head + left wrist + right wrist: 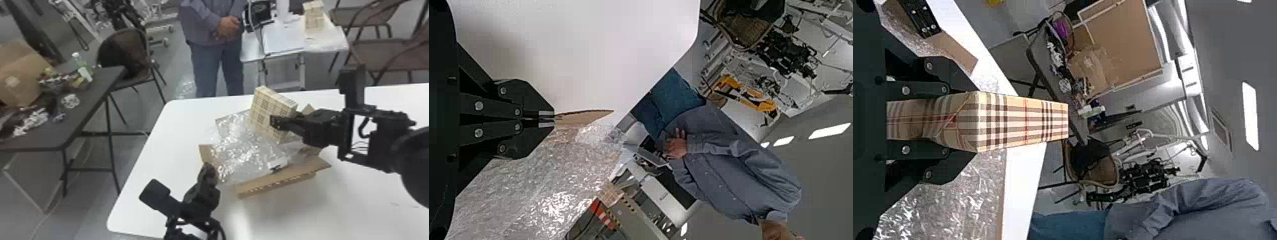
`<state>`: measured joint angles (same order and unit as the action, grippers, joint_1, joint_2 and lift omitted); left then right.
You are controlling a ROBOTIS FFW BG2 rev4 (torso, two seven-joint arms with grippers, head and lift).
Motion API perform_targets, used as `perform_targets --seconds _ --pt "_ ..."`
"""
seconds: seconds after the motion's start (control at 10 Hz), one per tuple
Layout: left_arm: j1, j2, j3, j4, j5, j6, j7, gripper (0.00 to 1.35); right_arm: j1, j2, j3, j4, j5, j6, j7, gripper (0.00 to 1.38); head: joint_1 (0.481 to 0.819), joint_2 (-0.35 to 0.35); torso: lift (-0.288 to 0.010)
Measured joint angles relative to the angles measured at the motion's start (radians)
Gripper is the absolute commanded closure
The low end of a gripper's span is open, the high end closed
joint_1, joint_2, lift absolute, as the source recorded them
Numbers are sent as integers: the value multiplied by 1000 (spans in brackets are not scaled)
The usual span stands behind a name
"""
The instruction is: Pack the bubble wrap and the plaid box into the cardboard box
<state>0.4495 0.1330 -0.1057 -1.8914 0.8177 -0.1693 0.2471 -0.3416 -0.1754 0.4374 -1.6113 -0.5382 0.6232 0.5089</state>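
The plaid box [263, 107] is held between the 2 fingers of the right gripper [275, 122], tilted above the far side of the open cardboard box [277, 183]. Bubble wrap [244, 150] fills and overhangs that box; on it lies 1 white patch [278, 162], its dark marks too small to read. The left gripper [209, 172] is closed on 1 cardboard flap [205, 152]. Beneath is a smooth white table [150, 150] with rounded corners. Beyond stand a dark table [87, 108] with a brown carton [19, 73], a chair [124, 48] and a white side table [282, 38].
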Motion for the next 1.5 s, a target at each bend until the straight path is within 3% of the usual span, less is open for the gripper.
perform_targets --seconds 0.4,0.5,0.6,0.7,0.8,0.9,1.1,1.3,1.5 --pt "0 0 0 1 0 -2 0 1207 -27 2 3 -20 -14 170 -44 1153 695 350 -102" --pt "0 0 0 1 0 -2 0 1207 -38 2 7 -20 -10 211 -51 1006 695 350 -102" --pt "-1 0 -1 2 0 -2 0 1207 -44 2 11 -15 -12 228 -51 478 695 350 -102" --pt "0 0 -2 2 0 -4 0 1207 -44 2 10 -9 -20 218 -45 61 695 350 -102" --pt "1 0 -2 3 0 -7 0 1207 -37 3 -1 -11 -17 188 -29 55 695 350 -102" --pt "1 0 -2 3 0 -9 0 1207 -22 11 -34 -30 9 159 -12 167 695 350 -102" --pt "2 0 -2 3 0 -12 0 1207 46 46 -155 -123 120 75 -13 260 695 311 -102" --pt "2 0 -2 3 0 -15 0 1207 160 82 -287 -217 218 -93 -65 263 695 252 -102" --pt "3 0 -3 3 0 -21 0 1207 312 98 -361 -257 268 -330 -164 263 695 174 -102"
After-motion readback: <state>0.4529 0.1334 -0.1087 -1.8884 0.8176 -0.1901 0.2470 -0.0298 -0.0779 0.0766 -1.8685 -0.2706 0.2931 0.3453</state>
